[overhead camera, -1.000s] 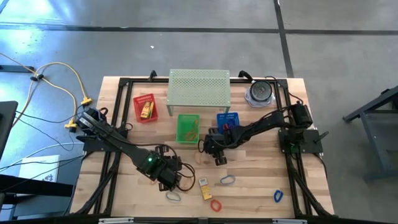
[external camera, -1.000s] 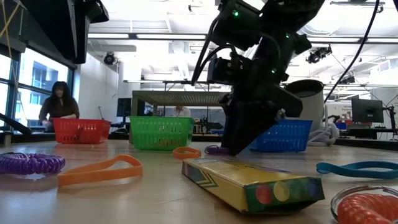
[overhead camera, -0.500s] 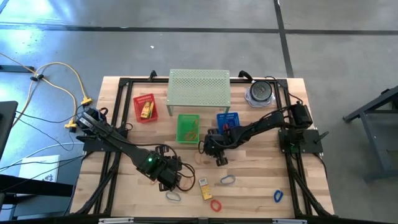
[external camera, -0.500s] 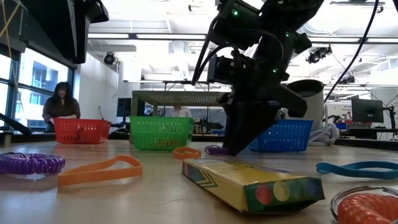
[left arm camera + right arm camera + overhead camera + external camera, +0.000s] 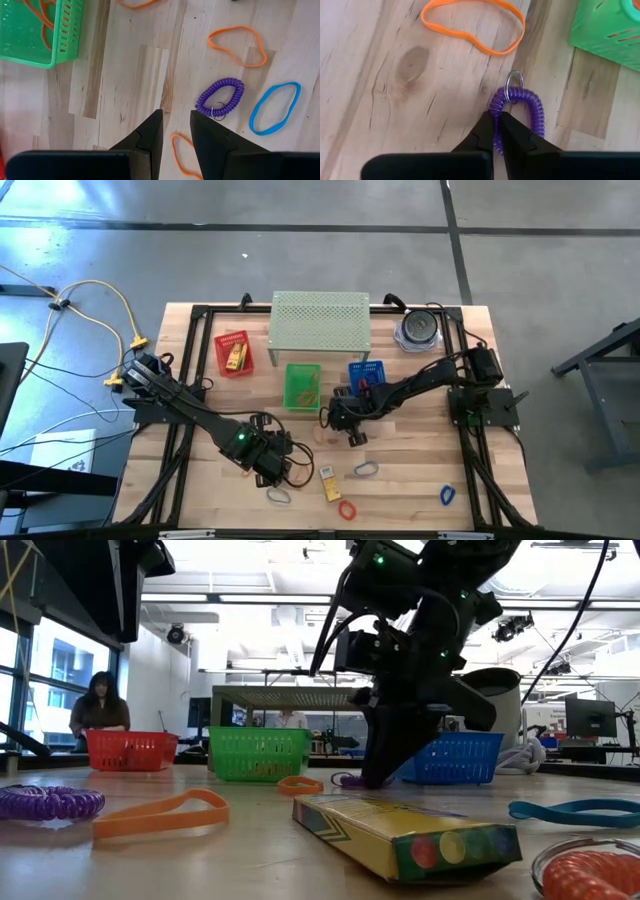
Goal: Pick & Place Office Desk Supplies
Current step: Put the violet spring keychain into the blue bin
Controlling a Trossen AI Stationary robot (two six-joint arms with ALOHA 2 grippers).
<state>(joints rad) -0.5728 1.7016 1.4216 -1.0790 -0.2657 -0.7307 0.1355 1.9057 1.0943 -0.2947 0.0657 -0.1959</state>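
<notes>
I see even, bright overhead light across the wooden table (image 5: 400,480); shadows beneath both arms are soft and short. In the low view the ceiling lights (image 5: 250,600) glare white, and the near packet (image 5: 405,835) is slightly blurred. Ahead of each jaw pair the wood grain is sharp.

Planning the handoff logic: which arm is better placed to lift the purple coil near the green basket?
Right. The right claw is shut on the purple coil beside the green basket. The left claw hovers over an orange band, holding nothing.
</notes>
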